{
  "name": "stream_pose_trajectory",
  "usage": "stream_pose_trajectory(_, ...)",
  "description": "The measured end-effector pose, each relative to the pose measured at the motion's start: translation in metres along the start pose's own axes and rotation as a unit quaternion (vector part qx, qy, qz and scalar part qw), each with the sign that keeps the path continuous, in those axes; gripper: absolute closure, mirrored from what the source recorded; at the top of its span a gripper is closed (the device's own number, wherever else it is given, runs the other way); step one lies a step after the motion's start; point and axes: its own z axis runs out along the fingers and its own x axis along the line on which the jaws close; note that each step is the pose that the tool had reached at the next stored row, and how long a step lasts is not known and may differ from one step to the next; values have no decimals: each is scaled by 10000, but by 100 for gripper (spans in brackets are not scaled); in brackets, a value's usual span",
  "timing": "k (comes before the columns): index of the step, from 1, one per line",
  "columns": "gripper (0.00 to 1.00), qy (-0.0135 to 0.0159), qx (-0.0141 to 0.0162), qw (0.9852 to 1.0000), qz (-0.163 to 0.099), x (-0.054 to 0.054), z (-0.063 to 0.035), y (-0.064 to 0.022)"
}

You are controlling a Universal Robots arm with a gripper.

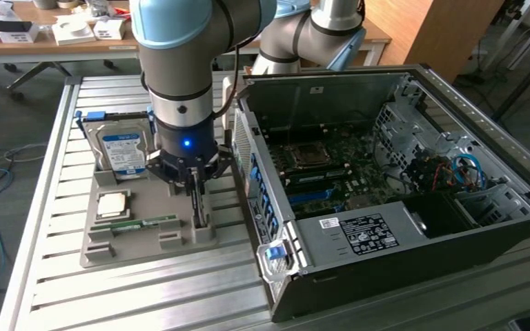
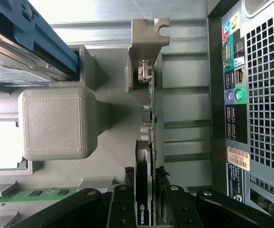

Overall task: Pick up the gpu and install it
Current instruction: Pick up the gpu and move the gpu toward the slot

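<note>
Wrist view: the thin dark gpu (image 2: 145,147), judged stiff yet fragile, is held across its faces by the closed gripper (image 2: 145,173).

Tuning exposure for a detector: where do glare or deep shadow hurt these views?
Wrist view: the metal table washes out to white, while the gpu edge reads dark. Exterior view: light is even, the computer case interior lies in shade, a blue light glows on the arm.
</note>
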Motion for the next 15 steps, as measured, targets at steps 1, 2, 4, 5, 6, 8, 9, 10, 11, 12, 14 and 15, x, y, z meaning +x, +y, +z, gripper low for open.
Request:
stream_pose_trajectory(1, 72, 1, 0, 10000, 0, 0, 0, 0)
stream_pose_trajectory(2, 74, 0, 0, 10000, 0, 0, 0, 0)
stream_pose_trajectory(4, 74, 0, 0, 10000, 0, 0, 0, 0)
stream_pose_trajectory(5, 74, 0, 0, 10000, 0, 0, 0, 0)
stream_pose_trajectory(6, 74, 0, 0, 10000, 0, 0, 0, 0)
stream_pose_trajectory(8, 74, 0, 0, 10000, 0, 0, 0, 0)
stream_pose_trajectory(9, 74, 0, 0, 10000, 0, 0, 0, 0)
stream_pose_trajectory(10, 74, 0, 0, 10000, 0, 0, 0, 0)
stream_pose_trajectory(11, 74, 0, 0, 10000, 0, 0, 0, 0)
stream_pose_trajectory(12, 74, 0, 0, 10000, 0, 0, 0, 0)
stream_pose_trajectory(14, 74, 0, 0, 10000, -2, -1, 0, 0)
stream_pose_trajectory(15, 74, 0, 0, 10000, -3, -1, 0, 0)
